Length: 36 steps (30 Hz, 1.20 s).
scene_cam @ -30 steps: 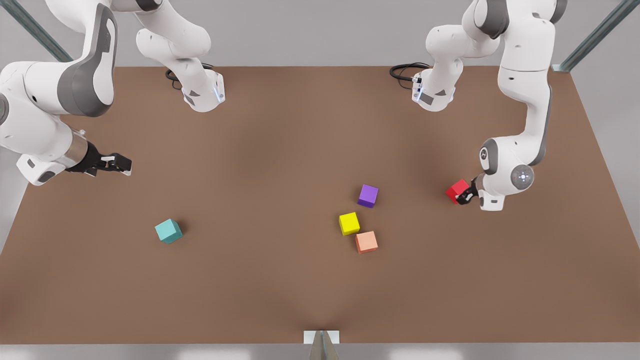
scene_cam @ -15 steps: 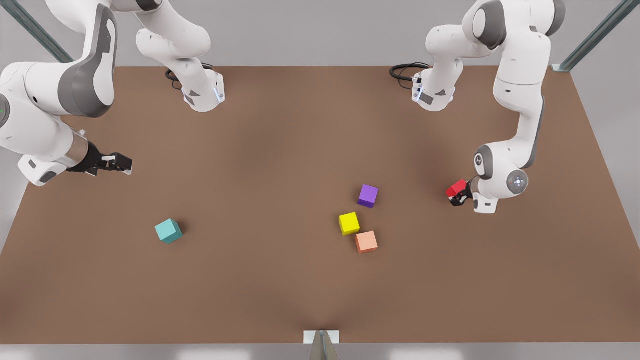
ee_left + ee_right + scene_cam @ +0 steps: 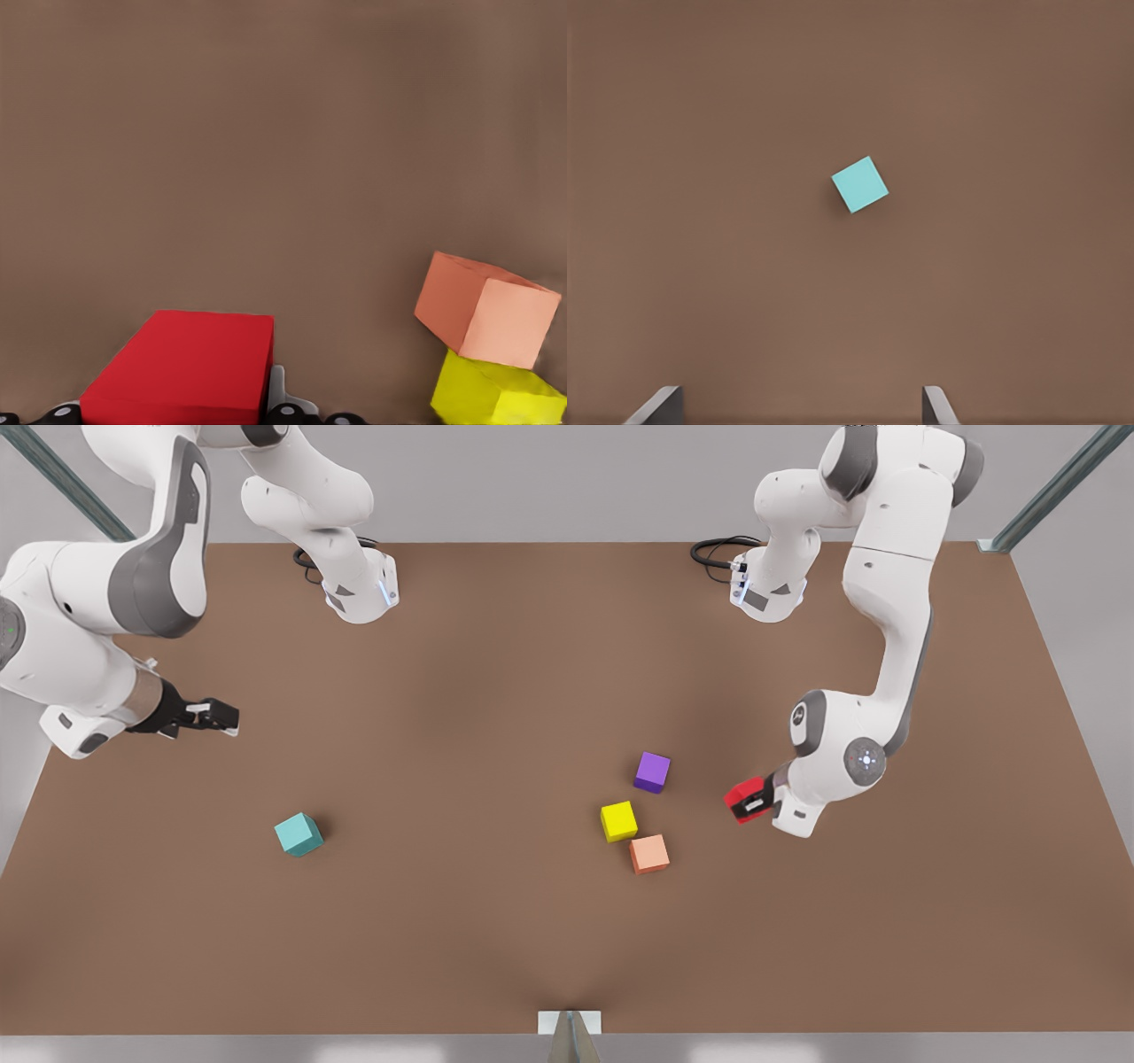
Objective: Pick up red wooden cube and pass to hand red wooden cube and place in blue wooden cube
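The left claw (image 3: 749,804), at the front view's right, is pinching the red wooden cube (image 3: 742,798) above the counter (image 3: 496,691), near the yellow cube (image 3: 618,820) and the salmon cube (image 3: 649,853). The right claw (image 3: 215,717) waits spread at the front view's left, above the blue wooden cube (image 3: 299,834). The risk, I think, is the hand-over: a poorly aligned right claw could let the cube drop onto its neighbours.

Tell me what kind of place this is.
Likely a simulated robot test bench: a bare brown tabletop, small plain cubes like the teal one and the purple one, and metal frame struts against blank grey walls.
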### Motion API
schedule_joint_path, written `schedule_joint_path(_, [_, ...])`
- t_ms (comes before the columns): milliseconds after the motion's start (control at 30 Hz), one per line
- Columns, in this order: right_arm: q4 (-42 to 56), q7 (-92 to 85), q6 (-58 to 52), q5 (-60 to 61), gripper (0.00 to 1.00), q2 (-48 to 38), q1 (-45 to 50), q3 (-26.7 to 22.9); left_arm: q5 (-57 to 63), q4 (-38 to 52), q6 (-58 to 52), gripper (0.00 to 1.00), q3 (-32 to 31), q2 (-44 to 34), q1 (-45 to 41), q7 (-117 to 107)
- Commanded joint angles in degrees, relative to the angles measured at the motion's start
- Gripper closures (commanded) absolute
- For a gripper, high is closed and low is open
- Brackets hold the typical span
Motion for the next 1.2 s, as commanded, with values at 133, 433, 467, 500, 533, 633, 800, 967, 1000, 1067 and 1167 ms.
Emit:
schedule_joint_path(133, [1.7, -7.4, 1.0, 21.9, 0.0, 7.1, 1.8, -0.1, -10.6, 22.6, -27.1, 0.41, -18.5, 12.2, -0.1, 0.3])
schedule_joint_path(433, [1.5, -11.7, 0.0, 57.0, 0.0, 22.5, -1.7, 0.2, -31.5, 38.0, -14.4, 0.4, -31.3, 29.6, -2.0, 22.0])
schedule_joint_path(467, [1.2, -12.0, 0.0, 57.6, 0.0, 22.6, -1.6, 0.3, -31.6, 38.5, -14.4, 0.4, -31.3, 30.7, -2.0, 23.3])
schedule_joint_path(500, [1.0, -13.1, 0.0, 58.2, 0.0, 22.9, -1.4, 0.3, -31.7, 38.9, -13.4, 0.4, -31.3, 31.7, -2.7, 28.3])
schedule_joint_path(533, [0.8, -13.6, 0.0, 58.2, 0.0, 23.0, -1.3, 0.3, -31.6, 39.1, -12.8, 0.41, -31.3, 31.9, -2.7, 32.2])
schedule_joint_path(633, [-0.9, -25.9, 0.2, 58.2, 0.0, 23.7, -1.0, 0.3, -31.5, 40.0, -10.5, 0.41, -31.2, 33.7, -2.7, 42.1])
schedule_joint_path(800, [-5.1, -57.3, 1.8, 57.7, 0.0, 23.5, -1.0, 0.2, -31.2, 40.4, -7.0, 0.4, -30.8, 33.8, 0.2, 54.3])
schedule_joint_path(967, [-5.0, -80.2, 9.1, 60.2, 0.0, 24.8, 1.7, 0.3, -32.4, 40.3, 2.0, 0.4, -31.1, 34.3, -2.4, 59.0])
schedule_joint_path(1000, [-4.7, -83.4, 9.9, 61.2, 0.0, 25.8, 2.1, 0.3, -35.8, 40.2, 2.0, 0.4, -31.1, 34.4, -3.0, 58.4])
schedule_joint_path(1067, [-4.2, -90.1, 9.9, 63.5, 0.0, 26.8, 3.0, 0.3, -36.2, 40.2, 2.1, 0.4, -31.1, 34.6, -3.1, 56.4])
schedule_joint_path(1167, [-3.7, -100.5, 9.4, 66.1, 0.0, 27.9, 3.3, 1.6, -36.2, 40.3, 2.1, 0.4, -31.1, 34.8, -3.1, 56.4])
